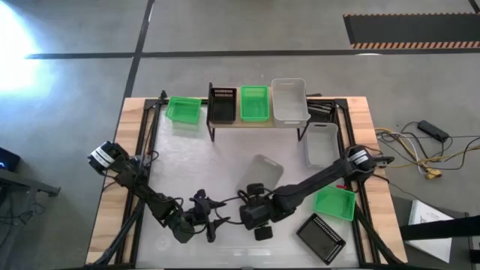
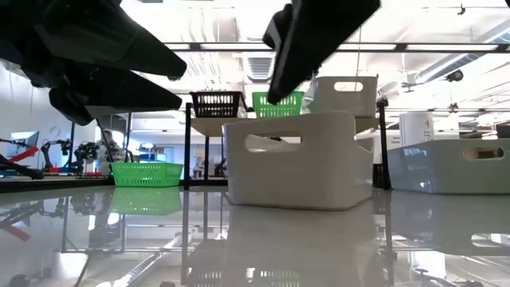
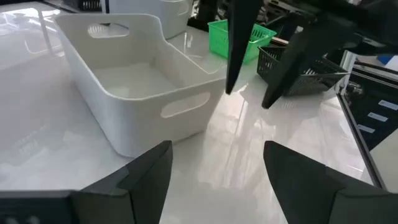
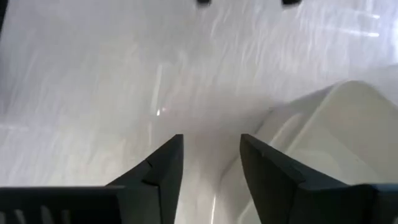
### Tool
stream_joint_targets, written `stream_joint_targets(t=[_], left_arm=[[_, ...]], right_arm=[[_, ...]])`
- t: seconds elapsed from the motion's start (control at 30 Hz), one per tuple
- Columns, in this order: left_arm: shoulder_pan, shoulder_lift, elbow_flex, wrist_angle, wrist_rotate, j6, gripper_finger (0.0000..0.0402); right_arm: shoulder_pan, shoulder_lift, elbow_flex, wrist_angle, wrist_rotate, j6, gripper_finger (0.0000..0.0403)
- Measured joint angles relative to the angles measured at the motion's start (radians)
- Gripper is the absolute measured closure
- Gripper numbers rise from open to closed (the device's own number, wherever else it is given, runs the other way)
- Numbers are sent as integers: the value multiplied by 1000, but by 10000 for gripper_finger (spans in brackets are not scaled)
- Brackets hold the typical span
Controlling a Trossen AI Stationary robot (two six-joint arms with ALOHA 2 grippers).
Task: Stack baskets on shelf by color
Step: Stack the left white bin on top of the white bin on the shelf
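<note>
Parked on the glossy white tabletop (image 1: 187, 157) near its middle, apart from the rest: one translucent white rectangular plastic basket (image 1: 262, 171) with cut-out handles, empty and upright, probably the next to go up. Poised above the table just in front of it, the right gripper (image 4: 211, 163), dark fingers spread with nothing between them, seemingly lined up for its rim. Waiting low beside it, the left gripper (image 3: 217, 168), jaws wide and empty. Already up on the low wooden shelf (image 1: 255, 123) with thin black legs: a black slotted basket (image 1: 222, 104), a bright green slotted basket (image 1: 254, 103), a white bin (image 1: 289, 100); other baskets scattered around the table, likely unsorted
</note>
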Motion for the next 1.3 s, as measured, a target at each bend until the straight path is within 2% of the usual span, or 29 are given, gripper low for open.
stream_joint_targets(t=[0.13,0.33,0.57,0.67,0.77,1.0,1.3], left_arm=[[0,0,0,0,0,-2,164],[0,0,1,0,0,-2,164],[0,0,-1,1,0,-2,164],[0,0,-1,2,0,-2,164],[0,0,0,1,0,-2,164],[0,0,-1,5,1,-2,164],[0,4,-1,6,1,-2,164]], right_arm=[[6,-26,-8,-24,13,25,223],[4,-16,-37,-3,126,149,194],[-21,41,-63,20,170,236,193],[-30,52,-63,49,172,217,210],[-36,61,-63,65,175,186,242],[-20,54,-65,11,113,120,375],[103,-13,-67,-219,98,101,394]])
